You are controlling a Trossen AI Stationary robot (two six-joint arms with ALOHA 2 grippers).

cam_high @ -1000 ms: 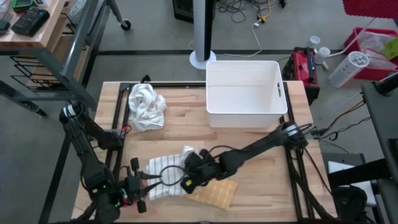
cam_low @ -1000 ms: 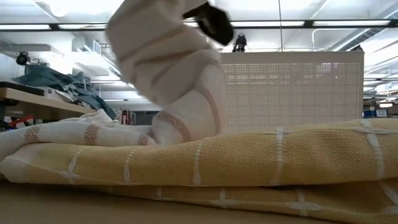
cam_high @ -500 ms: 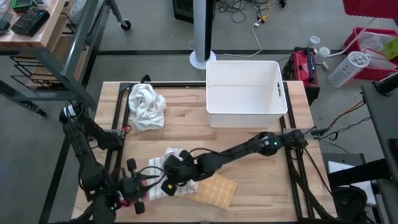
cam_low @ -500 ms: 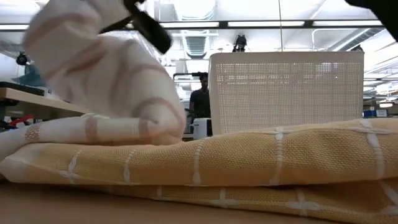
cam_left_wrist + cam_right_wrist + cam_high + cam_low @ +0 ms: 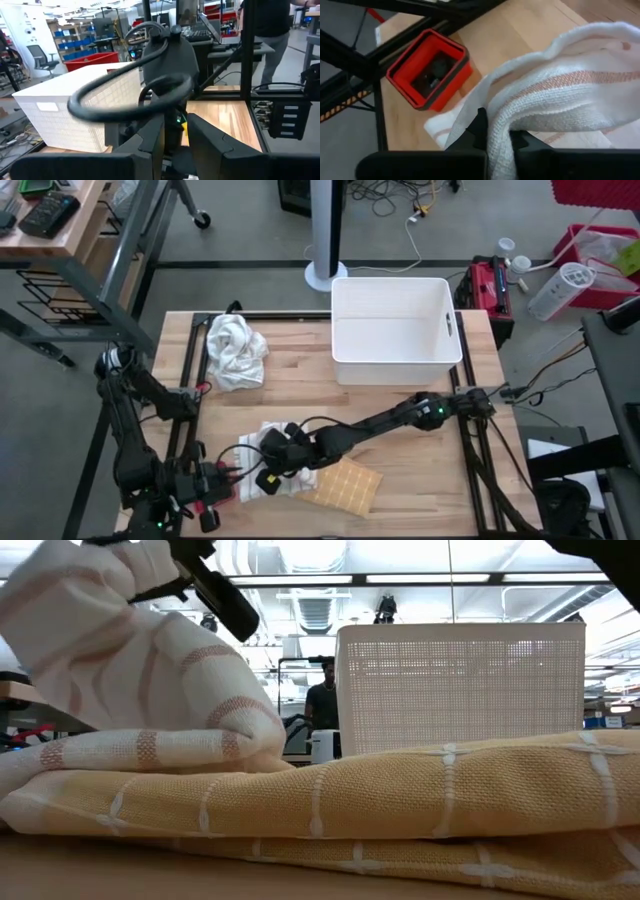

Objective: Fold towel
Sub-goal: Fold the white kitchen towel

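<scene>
A white towel with reddish stripes [image 5: 262, 463] lies near the table's front left, its near edge over a folded yellow towel [image 5: 345, 485]. My right gripper [image 5: 272, 457] reaches across from the right and is shut on a raised fold of the striped towel [image 5: 130, 650]. Its fingers show in the right wrist view [image 5: 496, 131]. My left gripper [image 5: 222, 479] sits open just left of that towel, touching nothing. In its wrist view its fingers [image 5: 175, 142] face the right arm's wrist and cable loop. My right gripper pinches a bunched fold of the striped towel [image 5: 502, 117] between its two fingers, several layers thick. The fingers [image 5: 215, 595] come slanting down from the table's right. The held part is raised above the table, while the towel's lower layers [image 5: 150, 750] lie flat on the yellow towel.
A crumpled white cloth [image 5: 236, 350] lies at the table's far left. A white perforated basket [image 5: 395, 330] stands at the far right [image 5: 460, 680]. Bare wood lies between the basket and the towels. A person stands in the room beyond [image 5: 322, 700].
My right gripper has moved toward the table's left, carrying the striped towel's raised fold over the part that stayed flat; the fold now sits lower and farther left. My left gripper has drawn back toward the table's left, away from the towel.
</scene>
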